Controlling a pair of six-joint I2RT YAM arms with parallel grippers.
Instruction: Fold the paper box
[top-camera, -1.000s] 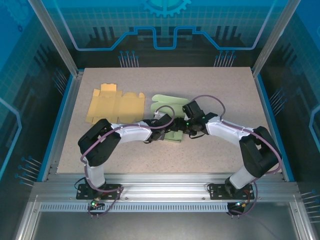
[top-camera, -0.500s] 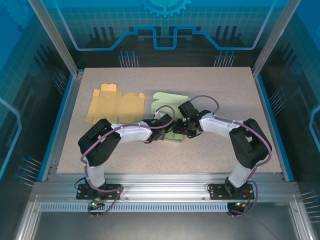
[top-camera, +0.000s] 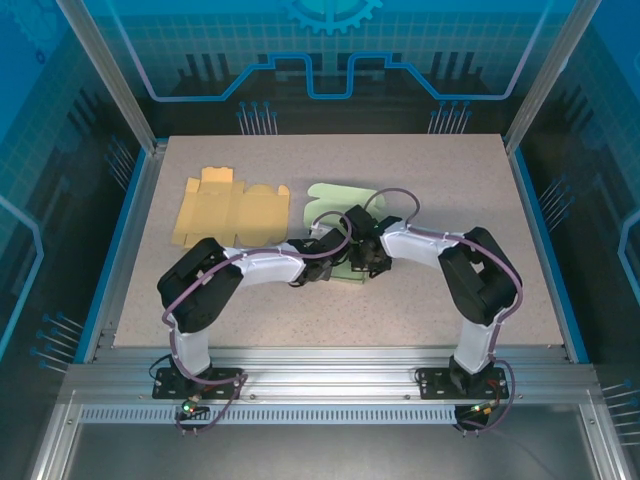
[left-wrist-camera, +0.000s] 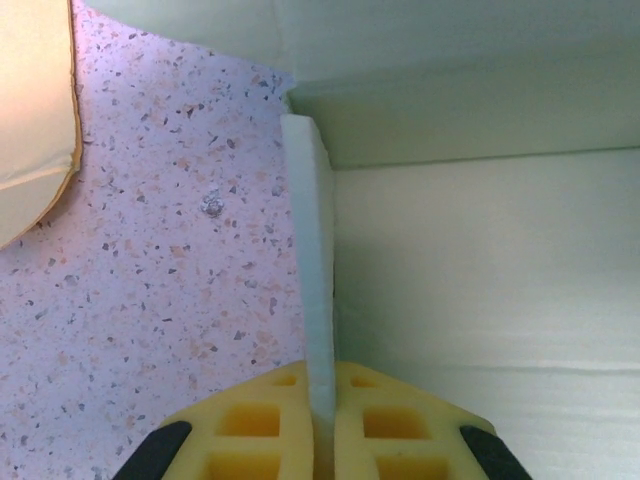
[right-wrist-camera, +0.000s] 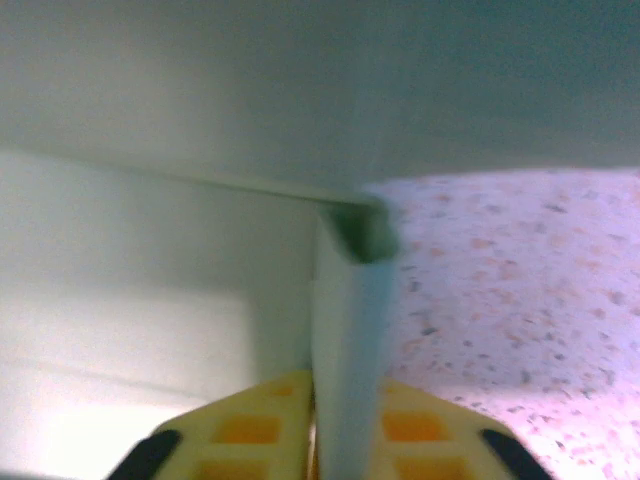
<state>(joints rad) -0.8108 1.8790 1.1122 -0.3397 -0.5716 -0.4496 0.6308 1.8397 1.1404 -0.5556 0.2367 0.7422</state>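
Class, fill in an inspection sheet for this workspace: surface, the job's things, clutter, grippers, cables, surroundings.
Surface: speckled table, flat, no spills seen.
Job's things: green box, partly folded, mid-table between the two arms.
Clutter: yellow box blank, lying flat at the far left, apart from the green box.
Grippers: left gripper, jaws shut on an upright flap of the green box; right gripper, jaws shut on another flap of it.
Cables: purple cables run along both arms and loop near the wrists.
Surroundings: blue panels on three sides; metal frame at the near edge.
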